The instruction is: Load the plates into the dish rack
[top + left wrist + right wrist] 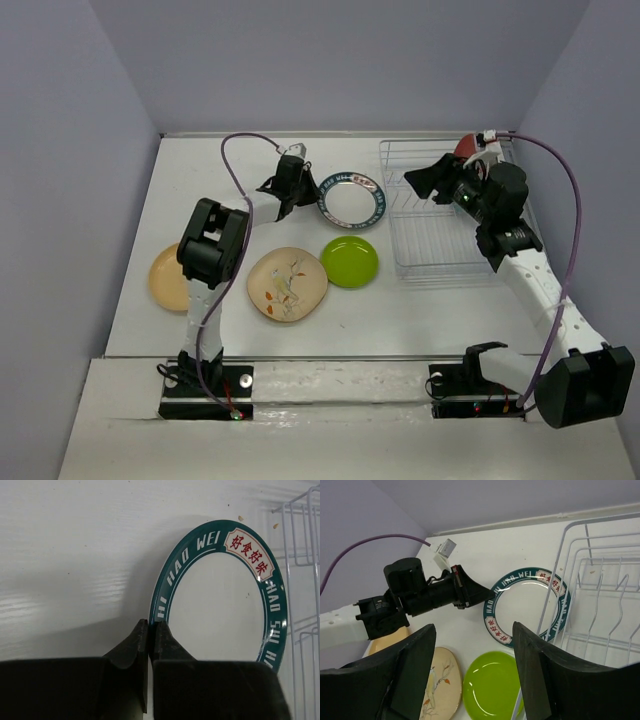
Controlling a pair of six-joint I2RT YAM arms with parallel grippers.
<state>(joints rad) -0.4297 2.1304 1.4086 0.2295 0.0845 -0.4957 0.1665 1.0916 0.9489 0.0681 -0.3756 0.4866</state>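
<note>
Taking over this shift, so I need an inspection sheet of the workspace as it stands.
Surface: white table.
Job's things: teal-rimmed plate, lime plate, bird plate, tan plate on table; red plate apparently in dish rack.
Clutter: few crumbs beside rack.
Grippers: left gripper shut at teal rim; right gripper open above rack.
Cables: purple cables looping off both arms.
Surroundings: lilac walls.
</note>
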